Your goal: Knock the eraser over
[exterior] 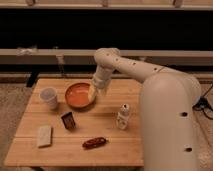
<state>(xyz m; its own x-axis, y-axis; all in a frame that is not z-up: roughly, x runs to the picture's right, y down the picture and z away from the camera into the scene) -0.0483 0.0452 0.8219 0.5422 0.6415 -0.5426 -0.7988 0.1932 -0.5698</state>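
nearest, a reddish-brown sausage-shaped object is seen by the near edge of the surface. the white arm is bent in from the right, its end effector held over the orange bowl on the far side; its opening cannot be told. the eraser is stood upright left of centre, apart from the cup and the beige pad, with bare wood around it.

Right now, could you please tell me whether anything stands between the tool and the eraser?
The tool hangs over the right side of the orange bowl. The eraser stands on the table in front of the bowl. Only the bowl's near rim lies between them; nothing else visible does.
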